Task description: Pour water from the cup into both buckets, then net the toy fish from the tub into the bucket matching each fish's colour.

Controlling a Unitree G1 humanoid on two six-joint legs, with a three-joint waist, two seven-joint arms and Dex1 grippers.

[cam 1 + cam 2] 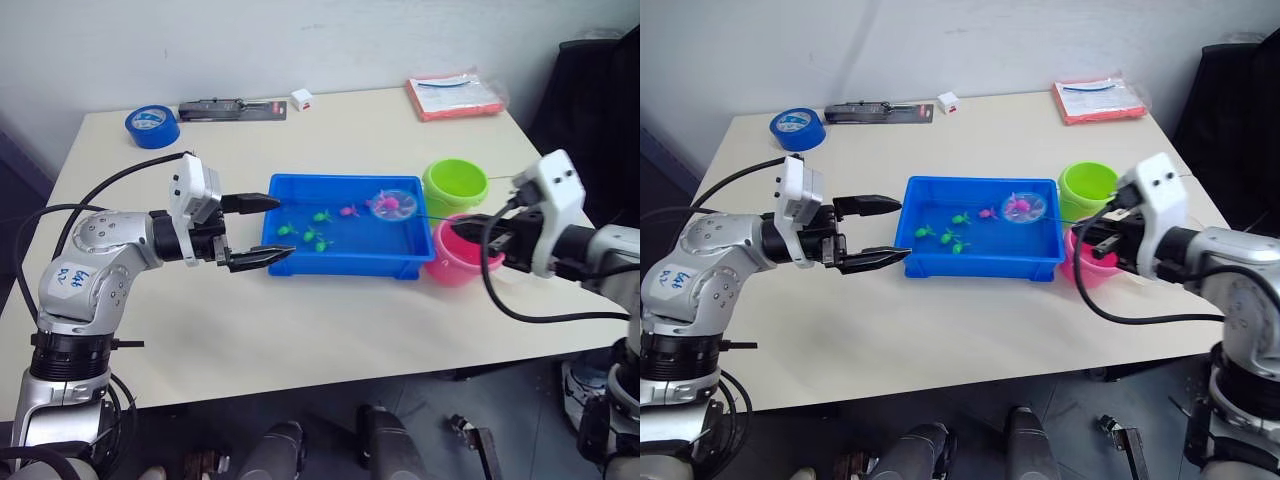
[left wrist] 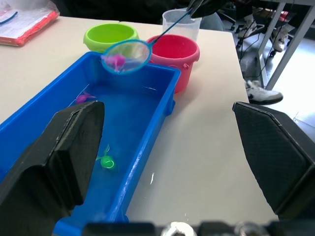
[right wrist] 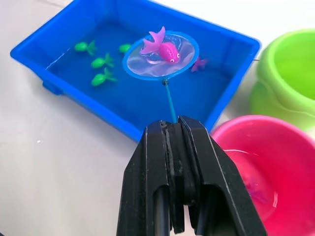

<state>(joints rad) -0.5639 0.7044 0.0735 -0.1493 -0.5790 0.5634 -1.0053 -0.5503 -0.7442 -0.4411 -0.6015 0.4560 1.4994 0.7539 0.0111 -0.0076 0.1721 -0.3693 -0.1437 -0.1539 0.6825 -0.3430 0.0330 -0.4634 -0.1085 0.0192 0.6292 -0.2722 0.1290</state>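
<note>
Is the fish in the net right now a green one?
No, the fish lying in the net is pink, held over the tub by the right gripper.

The one piece of writing that shows is a white sticker (image 1: 72, 279) on the grey shell of the left arm, well to the left of the tub (image 1: 343, 262). It bears blue handwritten marks, a few characters in two short rows, too scrawled and tilted to read with any certainty. The blue tape roll (image 1: 152, 126), far behind the tub on the counter (image 1: 330, 330), has pale print on its top face, too small to make out. The red packet (image 1: 455, 96) beyond the tub shows blue markings under clear wrap, also unreadable.
</note>
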